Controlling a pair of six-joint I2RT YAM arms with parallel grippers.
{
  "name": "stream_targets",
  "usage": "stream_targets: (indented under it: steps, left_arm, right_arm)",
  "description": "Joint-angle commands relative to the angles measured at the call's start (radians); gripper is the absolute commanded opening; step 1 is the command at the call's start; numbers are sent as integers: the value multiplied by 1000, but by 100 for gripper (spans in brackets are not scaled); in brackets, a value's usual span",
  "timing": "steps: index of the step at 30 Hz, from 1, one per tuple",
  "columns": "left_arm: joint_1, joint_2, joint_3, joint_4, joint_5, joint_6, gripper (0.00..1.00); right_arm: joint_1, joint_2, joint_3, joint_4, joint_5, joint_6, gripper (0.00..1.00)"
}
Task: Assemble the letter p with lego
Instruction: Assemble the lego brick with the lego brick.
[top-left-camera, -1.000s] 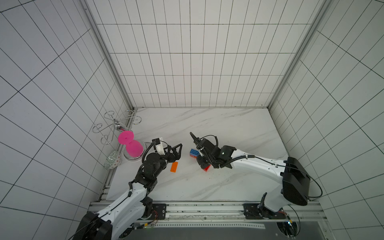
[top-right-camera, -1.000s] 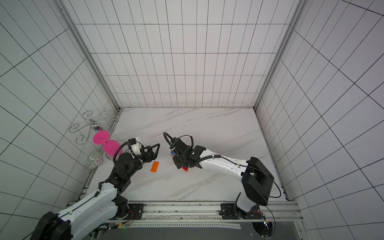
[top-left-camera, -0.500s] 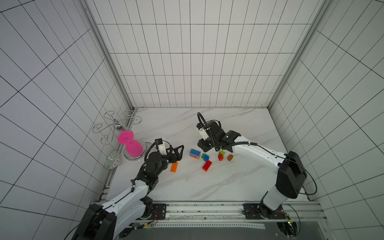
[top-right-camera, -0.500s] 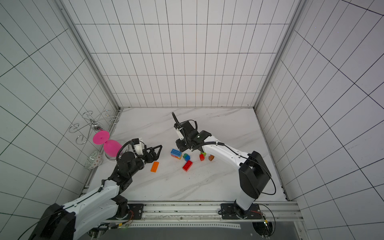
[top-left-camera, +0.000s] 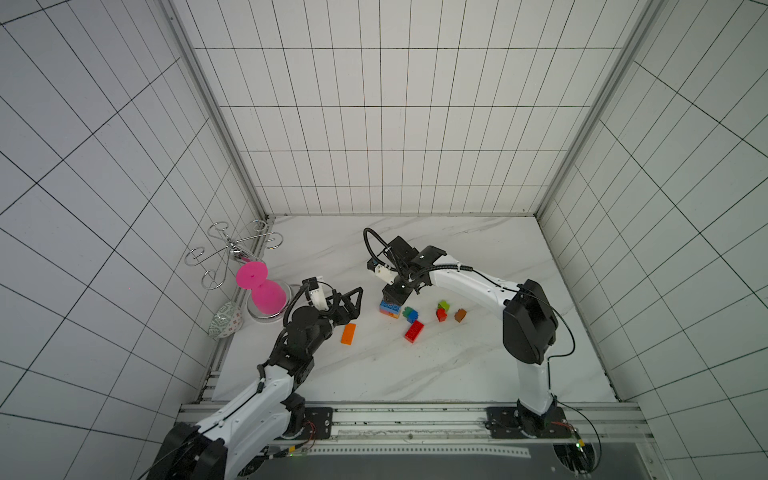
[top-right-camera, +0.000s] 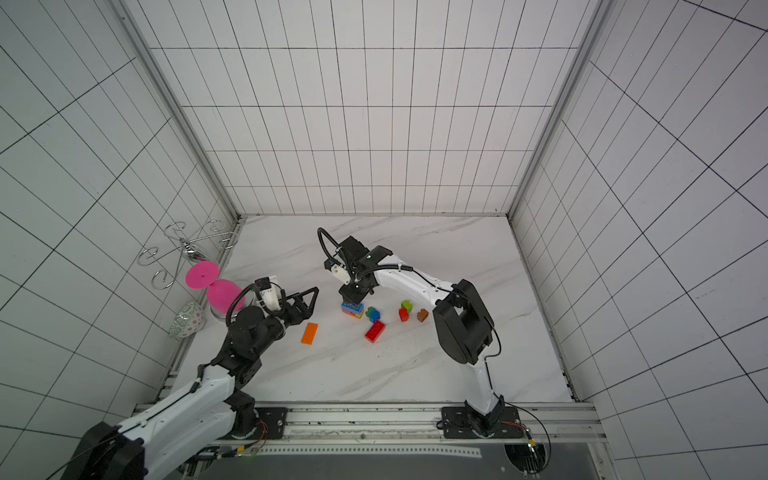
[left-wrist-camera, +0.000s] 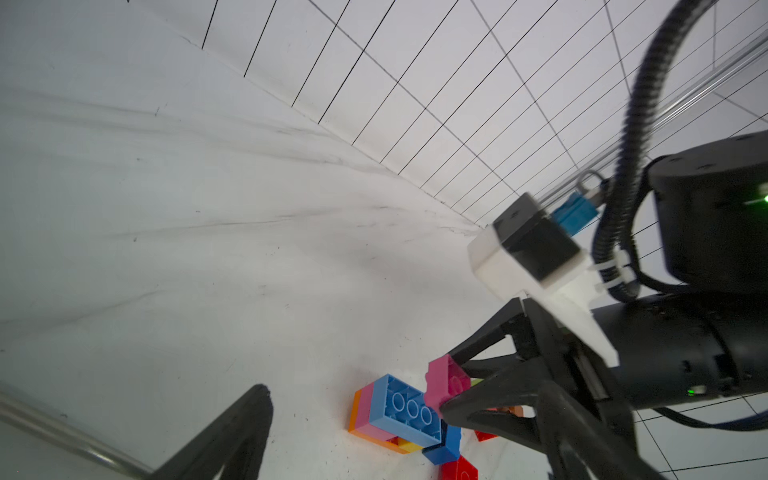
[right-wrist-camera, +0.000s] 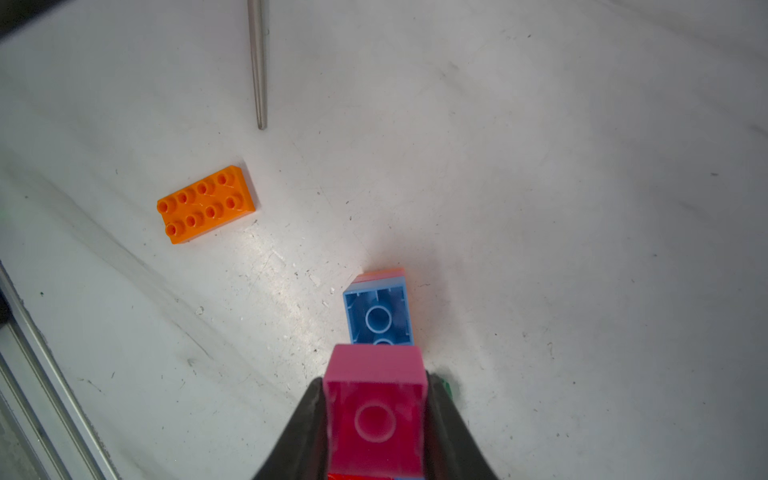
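Note:
A lego stack (top-left-camera: 390, 307) (top-right-camera: 352, 309) of blue, pink and orange bricks lies mid-table, the blue brick's (right-wrist-camera: 377, 318) (left-wrist-camera: 409, 409) hollow underside showing. My right gripper (top-left-camera: 395, 295) (top-right-camera: 353, 296) (right-wrist-camera: 376, 384) is shut on a pink brick (right-wrist-camera: 376, 411) (left-wrist-camera: 444, 382), held at that stack's end; whether they touch I cannot tell. My left gripper (top-left-camera: 347, 309) (top-right-camera: 301, 309) stands open and holds nothing, just left of the stack and above a flat orange brick (top-left-camera: 348, 333) (top-right-camera: 309, 333) (right-wrist-camera: 205, 203).
Loose bricks lie right of the stack: red (top-left-camera: 414, 331) (top-right-camera: 375, 331), green with blue (top-left-camera: 410, 313), green on red (top-left-camera: 442, 311), brown (top-left-camera: 460, 315). A pink hourglass cup (top-left-camera: 261, 291) (top-right-camera: 216, 289), a wire rack (top-left-camera: 232, 253) and a patterned ball (top-left-camera: 225, 325) sit by the left wall.
The right arm lifted back off the loose bricks, then brought its gripper and the pink brick down to the stack's end. The left gripper has barely moved.

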Motion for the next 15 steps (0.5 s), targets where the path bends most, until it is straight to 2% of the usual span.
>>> stream_targets:
  steps: [1,6,15]
  left_arm:
    - [3,-88,-34,-38,-84,-2,98]
    - [4,-176,-73,-33,-134,-2,98]
    - [3,-155,-63,-29,-121,0,98]
  right_arm:
    - [9,39,85,-110,-30,-107,0]
    - [31,85,122,-131,13,-142,0]
    - [40,127,165,-141,42,-165,0]
